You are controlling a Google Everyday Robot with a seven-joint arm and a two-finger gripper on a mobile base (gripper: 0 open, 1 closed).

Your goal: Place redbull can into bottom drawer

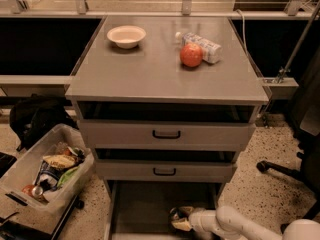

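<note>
**Can at opening gripper, low in the bottom drawer**

Pulled out at the foot of the grey cabinet: bottom drawer (140, 209), flat grey floor showing. Reaching into it from the lower right: white robot arm (235, 225), lying low over the drawer's right front part. At the arm's end, gripper (176, 218), pointing left, pale fingers (183, 210) set one above and one below a small dark object. Taken for the redbull can (174, 214): between those opening fingers, inside the drawer's outline near its right side. Cannot tell whether touching the floor or just off it.

Above, two shallower drawers with black handles: middle drawer (165, 171) and top drawer (166, 134), a dark gap over each front.

On the cabinet top (150, 79): pale bowl (126, 36) at back left; red-orange apple (191, 55) at back right, touching or just in front of a clear plastic bottle (204, 45) lying on its side with a white label.

Left of the cabinet, on speckled floor: clear plastic bin (20, 161) holding mixed packets and cans, with a black bag (35, 116) behind it. On the right, black chair base (280, 168).
</note>
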